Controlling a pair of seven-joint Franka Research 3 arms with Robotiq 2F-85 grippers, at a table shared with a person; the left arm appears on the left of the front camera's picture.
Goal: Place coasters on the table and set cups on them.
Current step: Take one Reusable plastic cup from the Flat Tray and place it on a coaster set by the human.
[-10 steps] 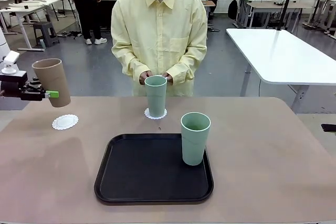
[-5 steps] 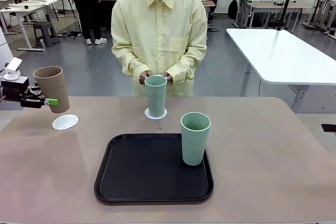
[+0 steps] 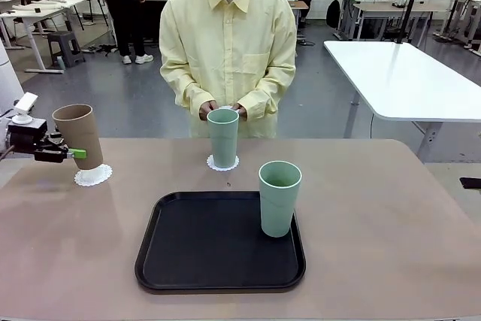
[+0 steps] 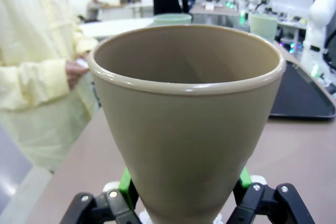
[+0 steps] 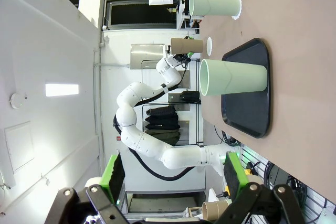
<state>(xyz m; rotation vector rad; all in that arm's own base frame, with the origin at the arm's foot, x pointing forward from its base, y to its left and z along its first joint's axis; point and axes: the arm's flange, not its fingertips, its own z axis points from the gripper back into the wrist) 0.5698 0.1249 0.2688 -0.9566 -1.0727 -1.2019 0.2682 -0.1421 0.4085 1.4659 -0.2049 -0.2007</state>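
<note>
My left gripper [image 3: 70, 153] is shut on the brown cup [image 3: 77, 135] at the table's far left. The cup leans slightly, its base right over a white doily coaster [image 3: 93, 177]; I cannot tell if it touches. In the left wrist view the brown cup [image 4: 186, 124] sits between the green pads [image 4: 126, 182]. One mint cup [image 3: 222, 137] stands on a second coaster [image 3: 222, 164] in front of the person. The other mint cup [image 3: 279, 198] stands on the black tray [image 3: 218, 249]. My right gripper [image 5: 175, 177] is open, holding nothing, away from the table.
The person stands at the far edge with both hands [image 3: 223, 110] together behind the mint cup, holding something small and white. The tan table [image 3: 391, 231] is bare to the right of the tray. A glossy white table [image 3: 406, 80] stands behind on the right.
My left gripper has come down and slightly right with the brown cup, from well above the left coaster to right over it. The mint cups and person have not moved.
</note>
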